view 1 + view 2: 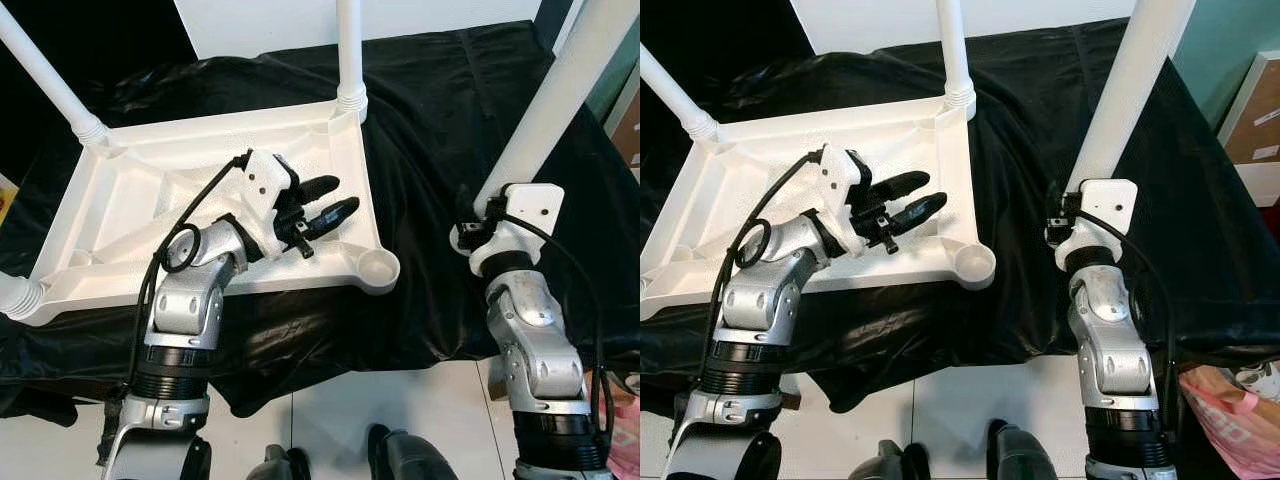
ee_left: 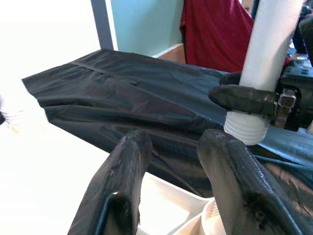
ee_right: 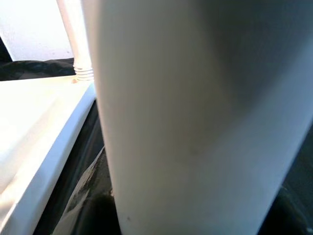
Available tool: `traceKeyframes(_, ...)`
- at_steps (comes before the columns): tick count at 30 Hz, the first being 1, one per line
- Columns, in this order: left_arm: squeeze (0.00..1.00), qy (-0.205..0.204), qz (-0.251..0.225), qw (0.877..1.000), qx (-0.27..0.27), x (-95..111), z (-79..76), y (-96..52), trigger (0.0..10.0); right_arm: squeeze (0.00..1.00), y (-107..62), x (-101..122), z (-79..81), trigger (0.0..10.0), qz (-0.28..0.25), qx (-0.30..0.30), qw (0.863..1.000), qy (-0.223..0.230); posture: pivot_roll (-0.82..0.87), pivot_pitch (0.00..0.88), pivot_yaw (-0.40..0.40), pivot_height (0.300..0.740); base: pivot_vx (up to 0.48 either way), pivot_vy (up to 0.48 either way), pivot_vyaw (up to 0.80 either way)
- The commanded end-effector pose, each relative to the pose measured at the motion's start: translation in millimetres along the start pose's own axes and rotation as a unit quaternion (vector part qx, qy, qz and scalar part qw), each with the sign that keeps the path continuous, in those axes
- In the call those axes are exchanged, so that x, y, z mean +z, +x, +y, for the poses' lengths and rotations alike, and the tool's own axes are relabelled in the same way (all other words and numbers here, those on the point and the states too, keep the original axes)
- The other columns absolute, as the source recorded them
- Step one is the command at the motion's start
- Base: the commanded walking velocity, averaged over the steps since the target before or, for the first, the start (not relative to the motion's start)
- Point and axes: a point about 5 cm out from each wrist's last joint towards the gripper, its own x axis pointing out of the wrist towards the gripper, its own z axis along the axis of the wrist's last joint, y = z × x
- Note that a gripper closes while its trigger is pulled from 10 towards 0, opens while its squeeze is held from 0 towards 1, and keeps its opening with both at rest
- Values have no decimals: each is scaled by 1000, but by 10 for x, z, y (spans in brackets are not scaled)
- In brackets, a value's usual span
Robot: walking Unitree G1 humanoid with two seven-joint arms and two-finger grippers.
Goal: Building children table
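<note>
Inverted white tabletop (image 1: 120,215) on black-draped surface (image 1: 450,130), three legs already seated at far-left (image 1: 45,75), far-right (image 1: 349,50) and near-left (image 1: 15,295) corners; near-right socket (image 1: 378,266) open, one leg left to fit. Fourth leg (image 1: 1130,80) clamped near threaded end in right hand (image 1: 1065,225), just right of tabletop, tilted, clear of socket. Left hand (image 1: 325,200) above tabletop underside, fingers narrowly parted, holding nothing.
</note>
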Motion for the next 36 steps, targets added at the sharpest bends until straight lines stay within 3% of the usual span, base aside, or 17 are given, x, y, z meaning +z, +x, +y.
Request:
traceKeyframes(1, 0, -5, 5, 978, 207, -17, 204, -73, 10000, 0, -4, 3, -5, 10000, -5, -1, 1000, 2, -185, 182, 62, 740, 0, 0, 0)
traceKeyframes(22, 0, -16, 3, 968, 249, -6, 262, -80, 10000, 0, 19, 76, -84, 10000, -20, -11, 1000, -3, -202, 211, 63, 740, 0, 0, 0)
traceKeyframes(31, 0, -15, 5, 960, 278, 3, 280, -126, 10000, 0, 14, 130, -33, 10000, -35, -1, 999, 1, -172, 225, 80, 740, 0, 0, 0)
traceKeyframes(36, 0, -13, 9, 964, 267, 4, 282, -157, 10000, 0, 7, 182, -2, 10000, -47, 3, 999, 10, -151, 226, 95, 740, 0, 0, 0)
